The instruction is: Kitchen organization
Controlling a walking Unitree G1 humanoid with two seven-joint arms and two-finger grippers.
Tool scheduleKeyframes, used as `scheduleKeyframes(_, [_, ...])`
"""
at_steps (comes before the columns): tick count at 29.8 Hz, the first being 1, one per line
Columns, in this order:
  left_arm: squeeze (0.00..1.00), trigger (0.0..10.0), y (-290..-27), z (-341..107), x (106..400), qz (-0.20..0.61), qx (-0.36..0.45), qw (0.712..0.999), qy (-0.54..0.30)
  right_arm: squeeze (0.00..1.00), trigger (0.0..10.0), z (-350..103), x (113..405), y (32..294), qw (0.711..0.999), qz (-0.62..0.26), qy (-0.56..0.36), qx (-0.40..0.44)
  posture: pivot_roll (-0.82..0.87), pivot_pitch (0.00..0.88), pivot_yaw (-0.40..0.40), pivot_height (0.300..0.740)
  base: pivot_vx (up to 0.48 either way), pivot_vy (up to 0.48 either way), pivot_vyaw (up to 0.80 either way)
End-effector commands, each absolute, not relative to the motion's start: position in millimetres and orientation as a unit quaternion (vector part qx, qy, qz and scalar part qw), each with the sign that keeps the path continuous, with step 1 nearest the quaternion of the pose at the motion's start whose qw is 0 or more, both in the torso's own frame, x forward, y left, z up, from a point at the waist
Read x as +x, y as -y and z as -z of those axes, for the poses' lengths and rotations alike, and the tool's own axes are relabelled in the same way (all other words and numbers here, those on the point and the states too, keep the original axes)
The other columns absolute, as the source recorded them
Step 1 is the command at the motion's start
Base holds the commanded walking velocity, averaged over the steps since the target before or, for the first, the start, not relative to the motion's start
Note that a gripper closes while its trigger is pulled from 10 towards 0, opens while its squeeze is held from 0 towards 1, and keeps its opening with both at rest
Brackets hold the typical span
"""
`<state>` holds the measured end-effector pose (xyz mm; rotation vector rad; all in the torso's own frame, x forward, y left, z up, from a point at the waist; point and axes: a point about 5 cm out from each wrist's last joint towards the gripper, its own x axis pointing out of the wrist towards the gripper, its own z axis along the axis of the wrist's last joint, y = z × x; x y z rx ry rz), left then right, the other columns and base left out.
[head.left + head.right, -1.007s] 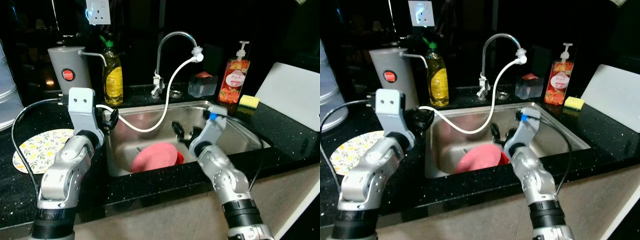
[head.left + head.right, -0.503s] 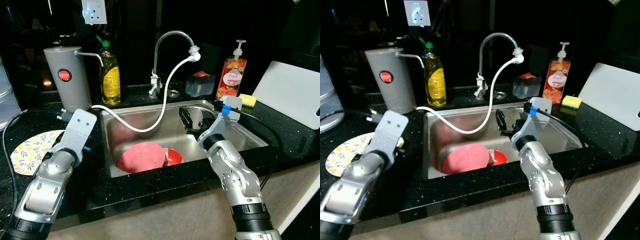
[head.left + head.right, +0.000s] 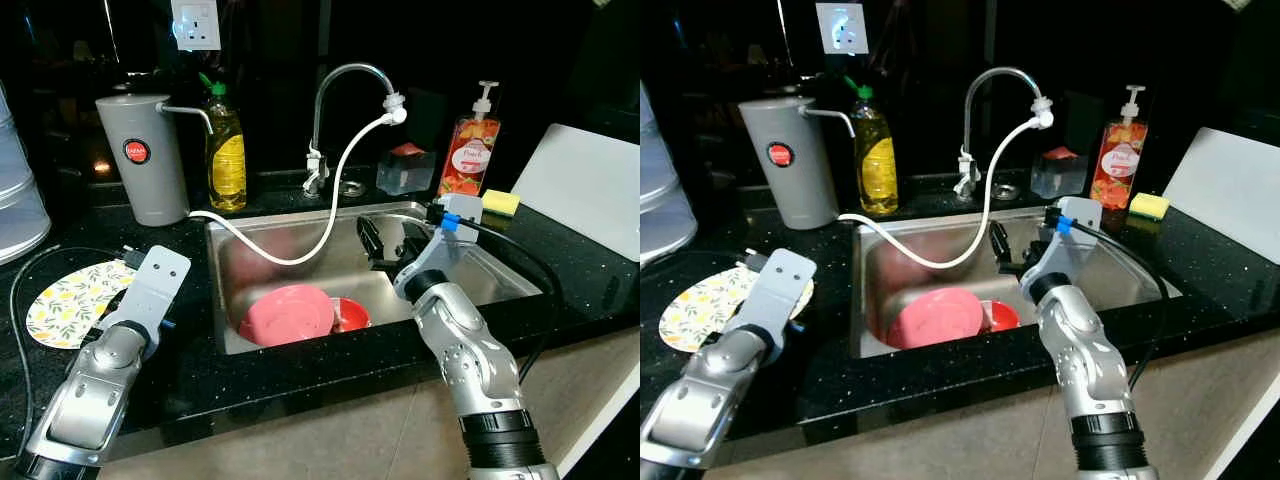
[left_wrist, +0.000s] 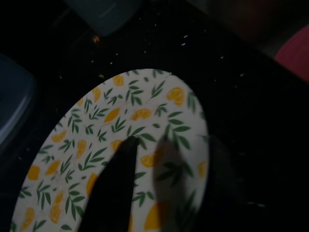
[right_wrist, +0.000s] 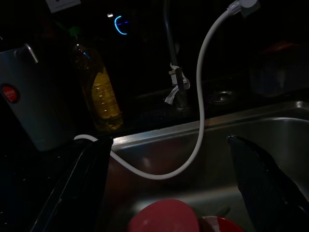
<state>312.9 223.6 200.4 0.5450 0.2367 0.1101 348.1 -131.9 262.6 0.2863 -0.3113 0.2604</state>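
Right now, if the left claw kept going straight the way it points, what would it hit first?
Most likely the lemon-print mat on the black counter; the left claw points nearly level, only slightly down at it, though the remaining gap is unclear.

black speckled counter (image 3: 300,375): steel sink (image 3: 500,285), lemon-print mat (image 3: 70,300), grey canister (image 3: 145,155), yellow bottle (image 3: 226,150), soap dispenser (image 3: 470,150), sponge (image 3: 498,203).

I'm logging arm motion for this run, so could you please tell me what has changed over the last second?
The left arm swung down and away from the sink edge; its tool now hovers over the round lemon-patterned mat on the black counter. The right tool lifted from low beside the pink plate to higher over the steel sink, fingers apart. Plate, small red bowl and white hose lie as before.
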Motion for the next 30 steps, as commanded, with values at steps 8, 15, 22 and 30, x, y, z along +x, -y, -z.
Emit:
scheduleKeyframes(8, [0.0,0.0,-238,-186,310,-0.074,0.331,0.93,-0.14,0.0,10.0,-262,348,132,0.969,-0.13,0.151,0.143,0.0,0.033,-0.003,0.74,0.0,0.0,0.0])
scheduleKeyframes(15, [0.0,0.0,-234,-190,311,-0.07,0.386,0.914,-0.109,0.0,10.0,-262,348,133,0.97,-0.127,0.151,0.143,0.0,0.036,-0.005,0.74,0.0,0.0,0.0])
scheduleKeyframes(22, [0.0,0.0,-231,-199,314,-0.082,0.404,0.908,-0.073,0.0,10.0,-262,348,135,0.97,-0.125,0.151,0.145,-0.01,0.038,-0.011,0.74,0.0,0.0,0.0])
scheduleKeyframes(30, [0.0,10.0,-213,-244,317,-0.094,0.445,0.888,0.074,0.0,10.0,-265,347,134,0.969,-0.126,0.155,0.149,-0.02,0.039,-0.016,0.74,0.0,0.0,0.0])
